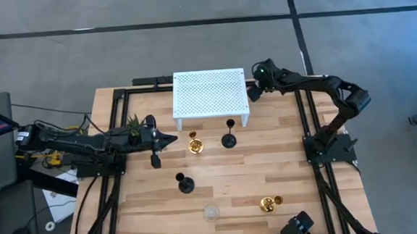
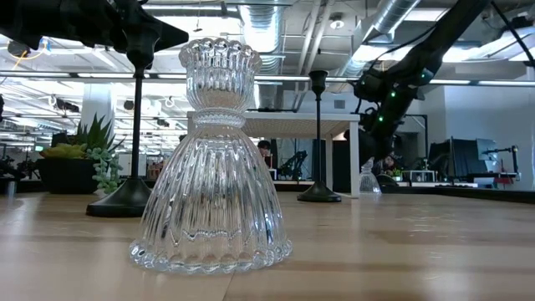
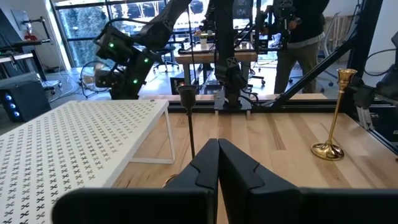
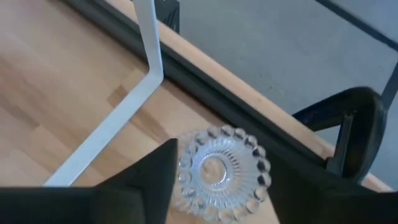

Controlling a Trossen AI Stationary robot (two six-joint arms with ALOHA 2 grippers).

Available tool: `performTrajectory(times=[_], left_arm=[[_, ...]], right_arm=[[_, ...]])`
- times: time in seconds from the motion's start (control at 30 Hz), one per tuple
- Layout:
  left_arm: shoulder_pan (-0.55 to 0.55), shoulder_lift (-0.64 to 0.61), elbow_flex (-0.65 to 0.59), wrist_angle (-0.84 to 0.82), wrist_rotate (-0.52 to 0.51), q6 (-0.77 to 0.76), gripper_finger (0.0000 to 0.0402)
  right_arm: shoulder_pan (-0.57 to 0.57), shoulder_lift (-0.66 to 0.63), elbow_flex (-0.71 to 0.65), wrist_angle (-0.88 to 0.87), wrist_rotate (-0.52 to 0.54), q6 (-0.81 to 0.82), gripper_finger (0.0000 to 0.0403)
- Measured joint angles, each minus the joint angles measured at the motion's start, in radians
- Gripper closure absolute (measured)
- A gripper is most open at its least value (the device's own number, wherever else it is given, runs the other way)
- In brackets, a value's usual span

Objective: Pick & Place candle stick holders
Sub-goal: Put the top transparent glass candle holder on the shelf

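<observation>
Fingers (image 4: 155, 180) of right gripper (image 4: 217, 186) spread, straddling clear glass holder (image 4: 219, 169) on tabletop (image 4: 56, 81) beside white rack leg (image 4: 134, 93); no contact visible. Left gripper (image 3: 217, 163) fingers pressed together, empty.

The table (image 1: 220, 181) is seen from straight above. It is viewed level at tabletop height. The white rack (image 1: 210, 94) is shared by wrist views.

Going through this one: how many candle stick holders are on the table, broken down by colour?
gold holders: 2, the second near the front edge
black holders: 2, the second mid-table
clear glass holders: 2, the second seen in the right wrist view
Total: 6
</observation>
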Motion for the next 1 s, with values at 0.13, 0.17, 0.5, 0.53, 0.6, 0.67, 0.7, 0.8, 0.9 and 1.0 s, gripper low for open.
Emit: performTrajectory(times=[0.13,0.17,0.5,0.53,0.6,0.67,0.7,0.8,0.9,1.0], left_arm=[[0.000,0.000,0.000,-0.001,0.000,0.000,0.0394],[0.000,0.000,0.000,-0.001,0.000,0.000,0.0394],[0.000,0.000,0.000,-0.002,0.000,0.000,0.0394],[0.000,0.000,0.000,-0.002,0.000,0.000,0.0394],[0.000,0.000,0.000,-0.002,0.000,0.000,0.0394],[0.000,0.000,0.000,-0.002,0.000,0.000,0.0394],[0.000,0.000,0.000,-0.002,0.000,0.000,0.0394],[0.000,0.000,0.000,-0.002,0.000,0.000,0.0394],[0.000,0.000,0.000,-0.002,0.000,0.000,0.0394],[0.000,0.000,0.000,-0.002,0.000,0.000,0.0394]], right_arm=[[0.000,-0.004,0.000,-0.002,-0.002,-0.023,0.0249],[0.000,-0.004,0.001,-0.005,-0.002,-0.026,0.0249],[0.004,-0.016,0.004,-0.075,0.002,-0.026,0.0246],[0.006,-0.023,0.004,-0.090,0.004,-0.026,0.0243],[0.014,-0.040,0.001,-0.120,0.009,-0.025,0.0239],[0.023,-0.065,-0.002,-0.156,0.006,-0.025,0.0243],[0.026,-0.079,-0.003,-0.171,0.002,-0.026,0.0247],[0.039,-0.125,-0.002,-0.207,0.001,-0.025,0.0248],[0.053,-0.167,-0.002,-0.267,0.002,-0.025,0.0248],[0.065,-0.212,-0.002,-0.312,0.002,-0.022,0.0248]])
